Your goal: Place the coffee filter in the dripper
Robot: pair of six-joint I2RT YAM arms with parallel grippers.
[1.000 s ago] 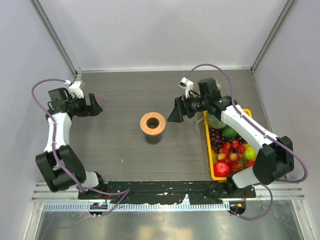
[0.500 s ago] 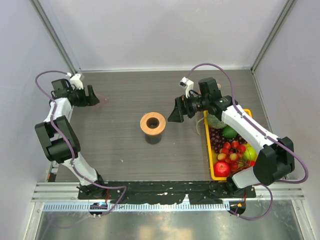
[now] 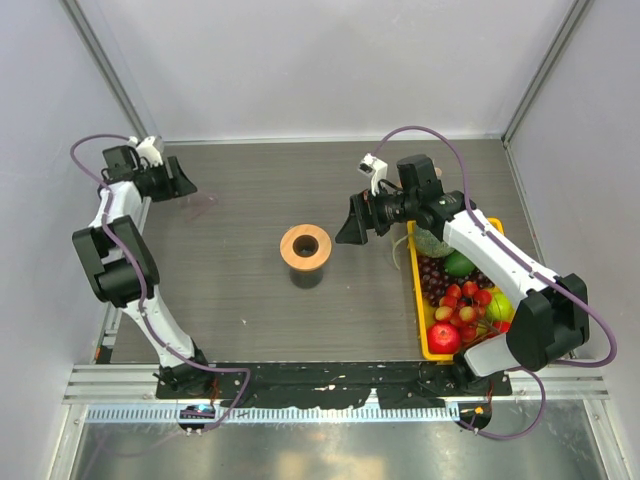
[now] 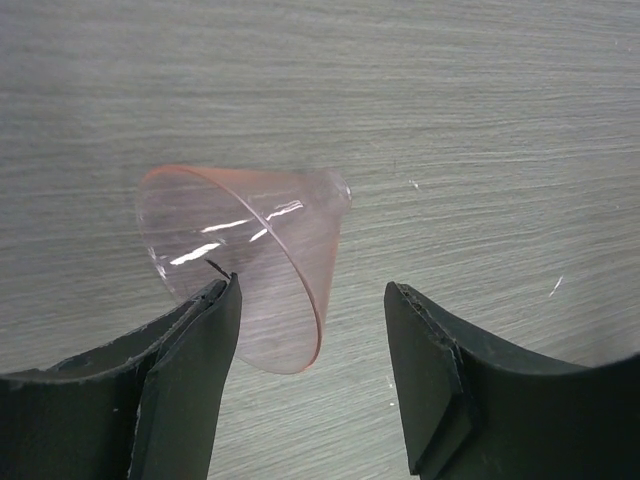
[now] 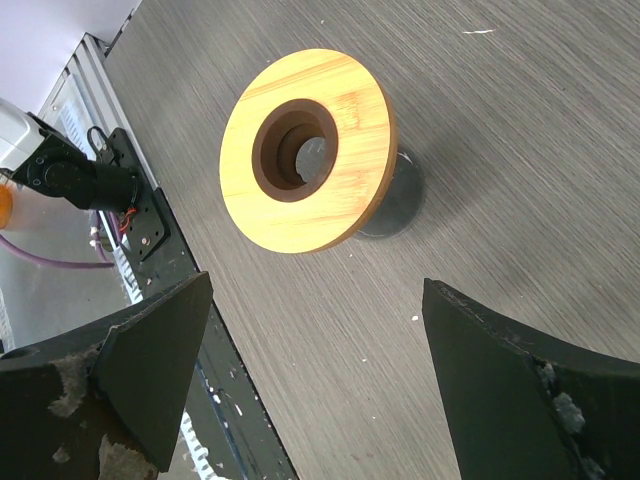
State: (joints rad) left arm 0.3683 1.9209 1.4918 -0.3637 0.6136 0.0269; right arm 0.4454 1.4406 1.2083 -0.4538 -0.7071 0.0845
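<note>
The dripper point(image 3: 290, 248) stands at the table's middle: a round orange-brown collar point(image 5: 365, 150) with a dark centre hole, on a dark base. The coffee filter, a clear pink-tinted cone point(image 4: 250, 250), lies on its side at the far left point(image 3: 203, 203). My left gripper point(image 4: 310, 290) is open with the cone's wide rim between its jaws. The left finger point(image 4: 190, 350) is against the cone's wall and the right finger stands apart from it. My right gripper point(image 5: 318, 290) is wide open and empty, hovering just right of the dripper point(image 3: 350, 225).
A yellow tray point(image 3: 414, 300) of fruit sits on the right side under the right arm. White walls close in the table on the left, far and right sides. The left gripper point(image 3: 185, 186) is near the far-left corner.
The left gripper has moved toward the far-left corner, up to the clear cone, and its jaws have narrowed. The right arm and the dripper have not moved.
</note>
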